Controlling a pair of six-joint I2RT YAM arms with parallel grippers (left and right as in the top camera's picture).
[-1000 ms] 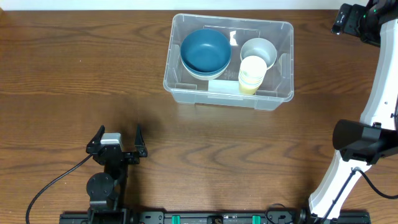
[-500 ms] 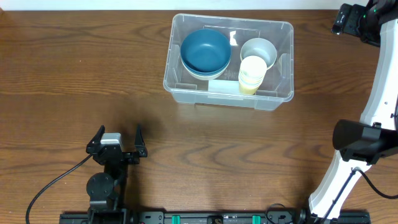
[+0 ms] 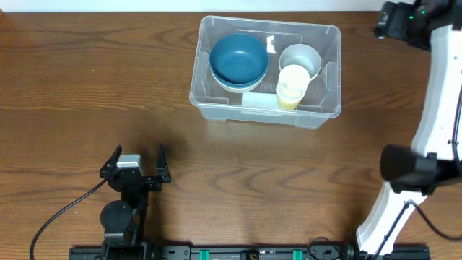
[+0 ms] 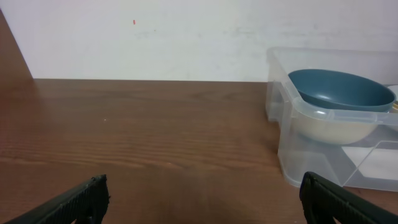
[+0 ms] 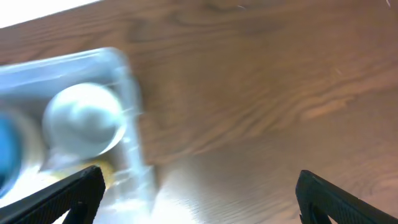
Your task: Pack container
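The clear container (image 3: 267,114) stands at the back of the table, right of centre. It holds a blue bowl (image 3: 238,59) stacked in a paler bowl, a grey cup (image 3: 300,58) and a yellow cup (image 3: 293,85). My left gripper (image 3: 137,160) rests open and empty near the front left, far from the bin. In the left wrist view the container (image 4: 287,118) and blue bowl (image 4: 341,88) lie ahead to the right of the open gripper (image 4: 202,199). My right gripper (image 3: 382,22) hovers open just off the bin's far right corner. The blurred right wrist view shows that container corner (image 5: 127,118) and the grey cup (image 5: 84,118) beyond the open gripper (image 5: 199,193).
A brown wooden table (image 3: 86,79) spreads left of and in front of the bin. A white wall (image 4: 155,37) runs along its far edge. The white right arm (image 3: 433,108) rises along the right side. A black cable (image 3: 65,209) trails from the left gripper.
The right arm's wrist has shifted a little left towards the container's far right corner, and its view is motion-blurred. The left arm has not moved.
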